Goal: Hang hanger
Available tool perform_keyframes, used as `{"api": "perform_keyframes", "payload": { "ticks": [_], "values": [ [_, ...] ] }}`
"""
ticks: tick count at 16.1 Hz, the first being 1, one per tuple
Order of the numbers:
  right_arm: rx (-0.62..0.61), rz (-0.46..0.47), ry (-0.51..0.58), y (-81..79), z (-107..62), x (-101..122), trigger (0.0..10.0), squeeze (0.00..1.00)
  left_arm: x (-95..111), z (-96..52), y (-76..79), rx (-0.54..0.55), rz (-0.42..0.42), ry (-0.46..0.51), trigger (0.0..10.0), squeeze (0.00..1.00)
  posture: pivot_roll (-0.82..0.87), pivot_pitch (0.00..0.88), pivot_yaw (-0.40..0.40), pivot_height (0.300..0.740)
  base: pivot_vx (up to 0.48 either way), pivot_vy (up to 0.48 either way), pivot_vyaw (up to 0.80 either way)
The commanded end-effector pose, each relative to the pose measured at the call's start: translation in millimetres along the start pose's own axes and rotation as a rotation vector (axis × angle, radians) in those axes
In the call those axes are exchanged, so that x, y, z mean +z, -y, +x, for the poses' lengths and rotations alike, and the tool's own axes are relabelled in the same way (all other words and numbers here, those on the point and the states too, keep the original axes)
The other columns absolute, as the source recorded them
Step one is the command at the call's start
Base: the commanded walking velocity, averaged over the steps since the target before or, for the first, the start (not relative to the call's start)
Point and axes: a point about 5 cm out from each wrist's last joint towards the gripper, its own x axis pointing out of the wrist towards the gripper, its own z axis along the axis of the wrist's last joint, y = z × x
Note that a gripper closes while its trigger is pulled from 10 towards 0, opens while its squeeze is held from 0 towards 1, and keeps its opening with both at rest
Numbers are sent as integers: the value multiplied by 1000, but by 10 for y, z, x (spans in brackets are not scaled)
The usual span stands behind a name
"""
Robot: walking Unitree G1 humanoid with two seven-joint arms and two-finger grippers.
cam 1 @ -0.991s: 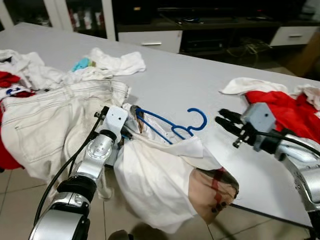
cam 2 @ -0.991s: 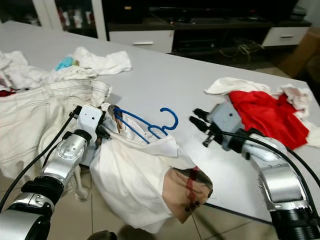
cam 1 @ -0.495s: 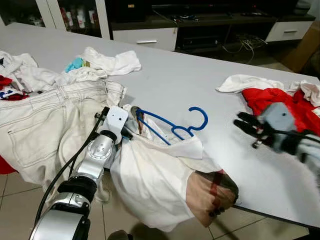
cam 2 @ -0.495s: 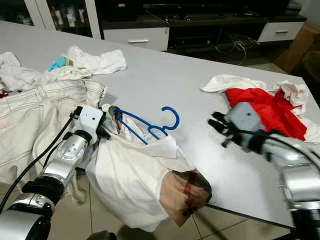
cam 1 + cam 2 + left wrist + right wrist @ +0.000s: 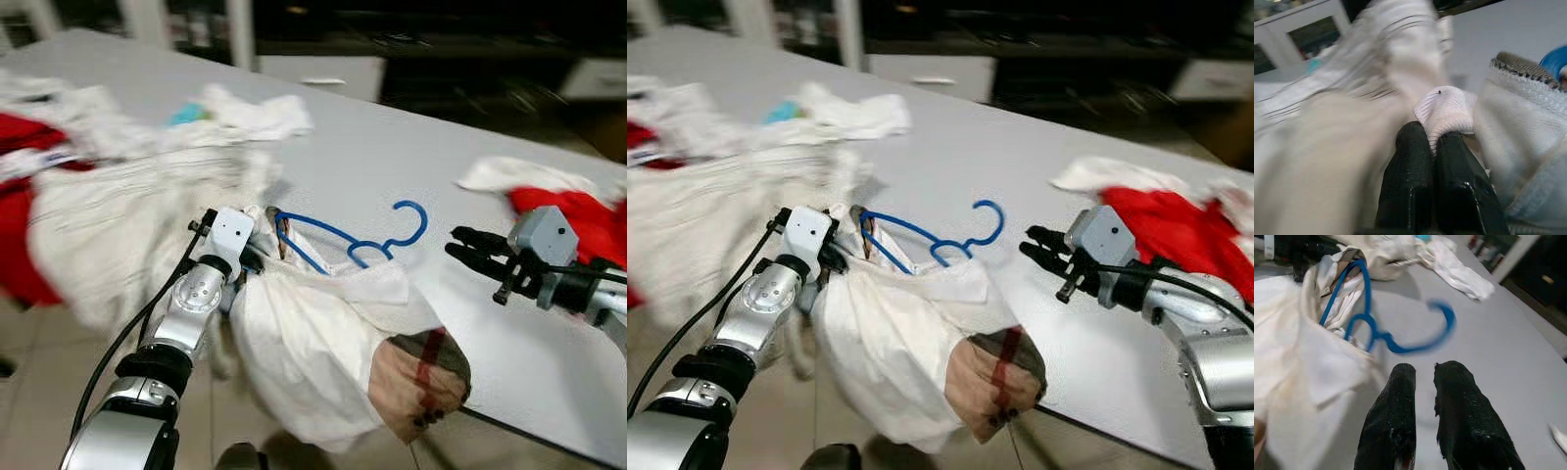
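Note:
A blue hanger lies on the grey table, its lower part tucked inside a white garment that sags over the table's front edge. The hook points toward my right gripper. That gripper hovers just right of the hook, fingers slightly open and holding nothing, and it faces the hook in the right wrist view. My left gripper is shut on a fold of the white garment at the hanger's left end.
Pale jeans and red cloth are heaped at the left. White clothes lie farther back. A red and white pile sits behind my right arm. Tiled floor runs below the table's front edge.
The view has shifted and blurred, so the camera has moved. My right gripper has come back toward the hanger's hook compared with half a second ago. The left gripper keeps its hold.

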Motion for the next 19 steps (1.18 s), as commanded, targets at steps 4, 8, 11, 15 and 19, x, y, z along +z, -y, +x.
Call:
{"api": "perform_keyframes", "payload": {
  "ticks": [4, 8, 11, 15, 19],
  "values": [
    [54, 62, -45, -4, -165, -50, 10000, 0, 31, 11, 8, -8, 13, 6, 10000, 0, -35, 0, -42, 740, 0, 0, 0],
    [83, 62, -45, -77, -92, -34, 10000, 0, 36, 17, 9, -8, 15, 6, 10000, 0, -36, 0, -41, 740, 0, 0, 0],
    [106, 93, 31, -109, 28, 107, 10000, 0, 37, 21, 10, -8, 16, 4, 10000, 0, -38, 0, -41, 740, 0, 0, 0],
    [244, 147, 53, -400, 320, 99, 10000, 0, 45, 30, 33, -8, 13, 5, 10000, 0, -40, 0, -47, 740, 0, 0, 0],
    [396, 212, 19, -768, 568, 10, 10000, 0, 54, 33, 46, -2, 3, 10, 10000, 0, -24, 0, -56, 740, 0, 0, 0]
  ]
}}
